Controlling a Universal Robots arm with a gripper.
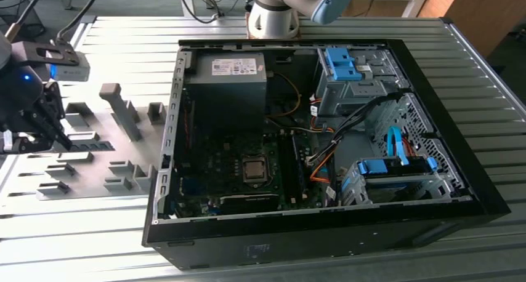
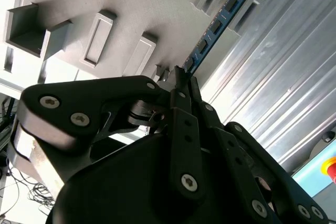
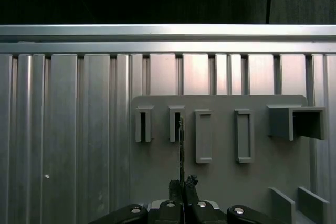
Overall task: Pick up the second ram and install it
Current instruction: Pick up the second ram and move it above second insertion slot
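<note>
Your fingers [image 2: 181,114] are pinched shut on the near end of the second ram [image 2: 212,31]. Its long axis runs straight out from the tips, edge-on above the grey holder [image 3: 226,182] on the worktop [image 3: 63,129], well apart from the open computer case [image 1: 329,245].

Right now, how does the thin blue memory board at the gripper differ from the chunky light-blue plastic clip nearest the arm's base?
The second ram is a flat deep-blue board with dark chips; the light-blue plastic clip is thick and paler. The ram is pinched in the gripper over the grey holder plate; the clip sits on a drive cage inside the black computer case. Both are blue.
</note>
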